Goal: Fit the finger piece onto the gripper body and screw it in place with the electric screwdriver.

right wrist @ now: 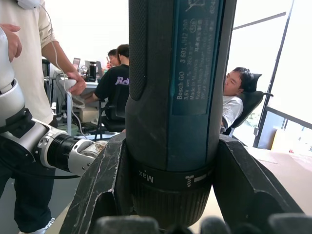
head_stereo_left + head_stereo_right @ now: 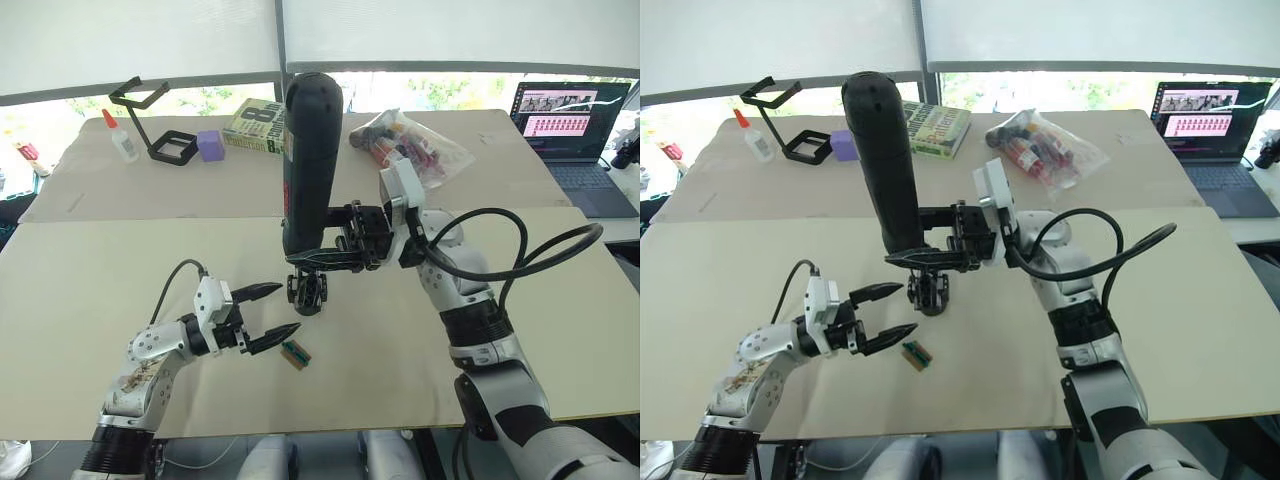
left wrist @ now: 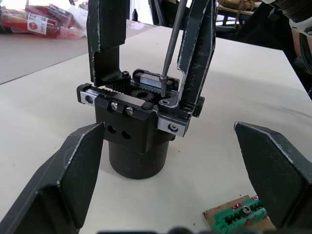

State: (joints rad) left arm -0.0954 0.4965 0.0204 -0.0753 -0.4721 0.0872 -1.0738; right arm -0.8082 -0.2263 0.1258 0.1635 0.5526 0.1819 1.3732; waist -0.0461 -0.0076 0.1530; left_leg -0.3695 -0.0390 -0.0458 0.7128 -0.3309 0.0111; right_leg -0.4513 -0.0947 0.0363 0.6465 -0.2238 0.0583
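From where I stand, the left gripper hovers low over the table, its fingers apart and holding nothing, pointing toward the gripper body just beside it. The gripper body stands upright on its round base, with the finger piece already standing on top. Directly above, the right gripper is clamped around the electric screwdriver, held almost vertical. Its thin bit comes down onto a screw on the body's top, so I judge the coming move goes straight down along this axis.
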